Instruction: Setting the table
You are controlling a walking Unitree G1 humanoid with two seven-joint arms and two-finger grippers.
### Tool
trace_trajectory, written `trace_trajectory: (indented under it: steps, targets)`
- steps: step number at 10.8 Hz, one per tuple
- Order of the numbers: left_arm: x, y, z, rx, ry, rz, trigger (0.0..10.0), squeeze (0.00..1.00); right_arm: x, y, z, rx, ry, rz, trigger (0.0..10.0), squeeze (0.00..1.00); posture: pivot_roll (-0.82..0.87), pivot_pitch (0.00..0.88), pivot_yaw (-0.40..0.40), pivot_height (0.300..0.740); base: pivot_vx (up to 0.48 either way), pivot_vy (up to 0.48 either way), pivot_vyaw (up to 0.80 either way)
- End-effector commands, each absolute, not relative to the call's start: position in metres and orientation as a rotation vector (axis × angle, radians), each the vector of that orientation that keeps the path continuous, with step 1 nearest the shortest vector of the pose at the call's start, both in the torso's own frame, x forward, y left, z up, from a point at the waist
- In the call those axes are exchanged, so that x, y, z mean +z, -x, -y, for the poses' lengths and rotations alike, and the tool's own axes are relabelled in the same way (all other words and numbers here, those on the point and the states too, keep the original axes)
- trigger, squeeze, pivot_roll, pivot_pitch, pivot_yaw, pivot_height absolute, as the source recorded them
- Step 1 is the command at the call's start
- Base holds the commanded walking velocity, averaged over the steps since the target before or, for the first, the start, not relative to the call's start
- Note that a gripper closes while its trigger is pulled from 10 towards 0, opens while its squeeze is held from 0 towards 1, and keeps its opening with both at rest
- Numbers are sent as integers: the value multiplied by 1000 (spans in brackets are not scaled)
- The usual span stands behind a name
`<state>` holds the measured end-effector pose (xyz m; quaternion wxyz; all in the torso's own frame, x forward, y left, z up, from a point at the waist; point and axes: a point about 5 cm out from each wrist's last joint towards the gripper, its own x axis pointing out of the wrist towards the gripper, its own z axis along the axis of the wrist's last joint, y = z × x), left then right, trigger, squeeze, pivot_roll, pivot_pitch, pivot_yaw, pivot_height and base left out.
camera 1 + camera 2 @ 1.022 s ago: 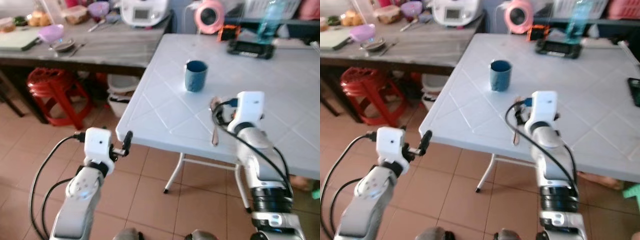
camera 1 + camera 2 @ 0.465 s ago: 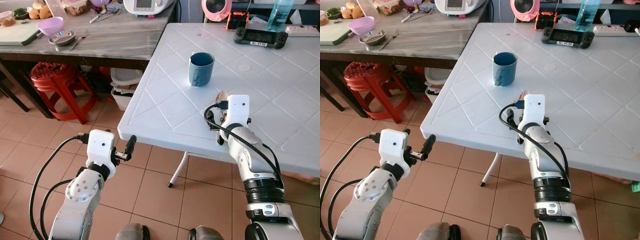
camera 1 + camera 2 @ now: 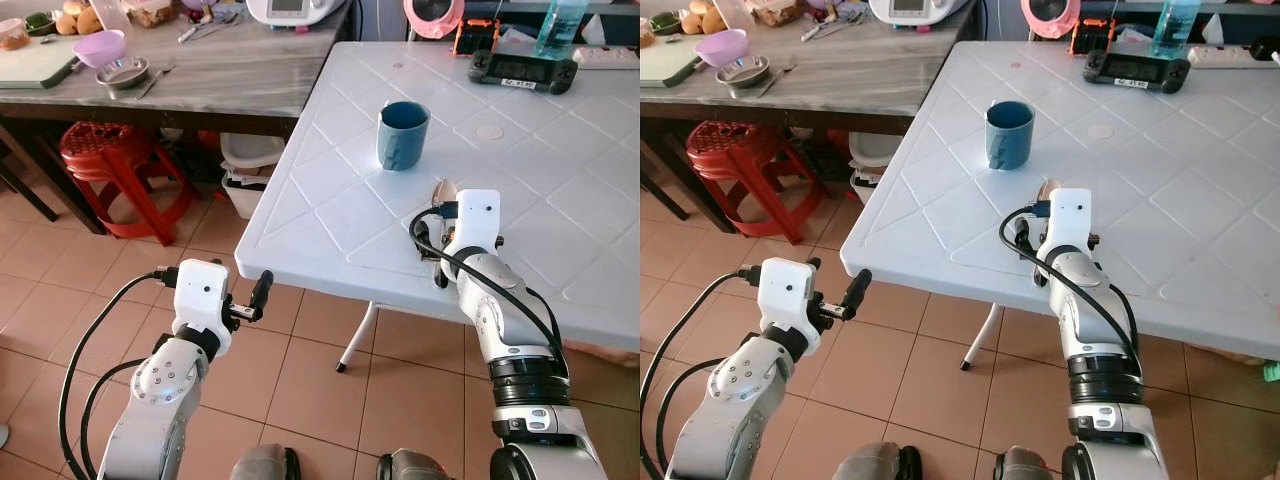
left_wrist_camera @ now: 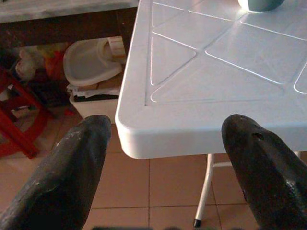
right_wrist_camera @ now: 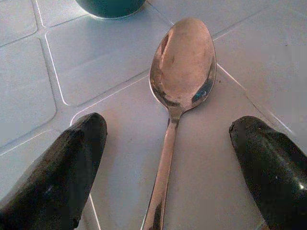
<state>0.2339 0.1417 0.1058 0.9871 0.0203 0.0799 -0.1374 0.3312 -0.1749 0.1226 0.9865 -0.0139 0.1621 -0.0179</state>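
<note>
The left gripper hangs off the near corner of the white table, below its edge and over the tiled floor, its two black fingers spread wide with nothing between them; in the left wrist view the table's rounded corner lies between and beyond them. To the right, on the table near its front edge, lies the spoon, a plain metal one with a shiny, slightly smudged bowl that faces up and a slim handle running back toward the robot. Its bowl points past the right side of the blue cup, which stands upright a little farther in on the table, apart from the spoon. The right gripper sits low over the table, jaws wide apart, one finger on each side of the spoon's handle and neither touching it. The table top is white plastic moulded with a pattern of diagonal grooves. At the table's far edge lie a black game controller and a clear bottle. Left of the table stands a grey wooden counter carrying a purple bowl and a metal dish, with a red stool beneath it.
</note>
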Motion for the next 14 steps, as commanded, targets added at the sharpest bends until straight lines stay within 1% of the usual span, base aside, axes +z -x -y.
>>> trace_trajectory:
  steps: [1,3,4,5,6,7,8,11,14]
  targets:
    - [110,-234,-143,-272,-44,-153,10000,0,126,-334,170,-25,17,-321,10000,0,66,89,118,740,0,0,0]
    - [110,-234,-143,-272,-44,-153,10000,0,126,-334,170,-25,17,-321,10000,0,66,89,118,740,0,0,0]
    - [108,-233,-139,-283,-23,-170,10000,0,121,-337,174,-14,13,-378,0,0,42,73,87,740,0,0,0]
    - [104,-233,-133,-300,9,-188,10000,0,117,-340,178,13,37,-442,10000,0,41,71,85,740,0,0,0]
    - [104,-233,-133,-305,10,-188,10000,0,117,-341,178,9,36,-438,10000,0,41,69,86,740,0,0,0]
    - [104,-233,-133,-309,10,-191,10000,0,118,-342,179,4,25,-430,1608,0,40,67,85,740,0,0,0]
    - [104,-234,-132,-315,11,-194,10000,0,116,-343,180,6,27,-438,0,0,42,66,85,740,0,0,0]
    - [103,-234,-130,-326,12,-199,10000,0,111,-343,178,25,39,-463,0,0,41,60,86,740,0,0,0]
    - [102,-233,-129,-335,17,-206,10000,0,104,-340,183,40,39,-496,0,0,40,60,84,740,0,0,0]
